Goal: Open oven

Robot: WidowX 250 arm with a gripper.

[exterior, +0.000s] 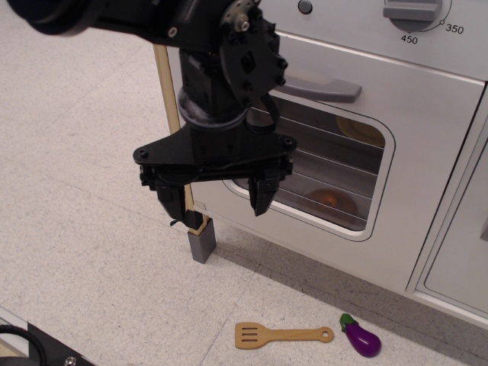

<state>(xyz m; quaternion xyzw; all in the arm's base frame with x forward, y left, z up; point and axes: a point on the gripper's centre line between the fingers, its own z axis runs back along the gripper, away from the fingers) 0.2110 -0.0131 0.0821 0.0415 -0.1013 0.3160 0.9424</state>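
The white toy oven (427, 152) fills the upper right. Its door is shut, with a rounded window crossed by wire bars (335, 171) and a grey bar handle (324, 89) above it. A grey temperature dial (415, 9) marked 350 and 450 sits at the top. Orange items show dimly inside. My black gripper (219, 200) hangs open and empty in front of the door's lower left corner, below and left of the handle, fingers pointing down.
A wooden post with a grey foot (201, 242) stands at the oven's left corner, just behind my left finger. A wooden spatula (280, 335) and a purple toy eggplant (361, 336) lie on the speckled floor. A plain white cabinet door (465, 252) is at right.
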